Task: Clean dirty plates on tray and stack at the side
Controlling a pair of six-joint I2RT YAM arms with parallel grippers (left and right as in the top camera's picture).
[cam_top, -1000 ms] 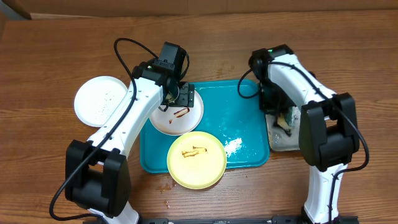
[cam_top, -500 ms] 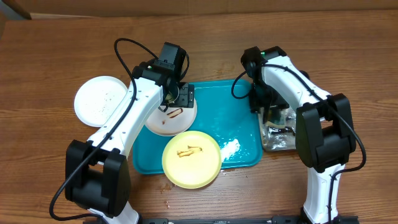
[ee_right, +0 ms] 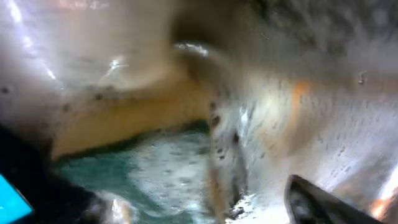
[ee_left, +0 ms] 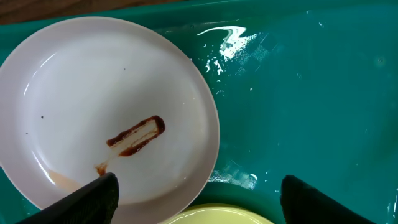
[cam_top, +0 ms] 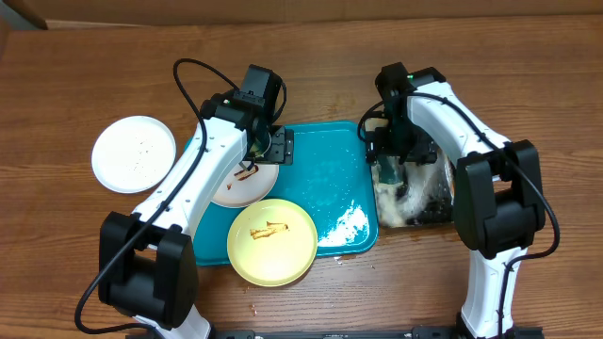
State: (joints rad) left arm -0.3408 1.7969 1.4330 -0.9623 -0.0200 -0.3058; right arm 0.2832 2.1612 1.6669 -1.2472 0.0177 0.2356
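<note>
Evidently the right gripper (cam_top: pixel 390 167) has just spread wide, freeing the sponge (ee_right: pixel 124 121) between its jaws; the left gripper (ee_left: pixel 199 193) gapes above the unwashed smeared white plate (ee_left: pixel 93 87).

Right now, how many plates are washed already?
One looks done: a white plate sits off the tray on the table, no smears showing. In hand: the left jaws hang open over the smeared white plate; the right jaws are down at the soapy black tray. Left: that plate and the smeared yellow plate, then stacking.
</note>
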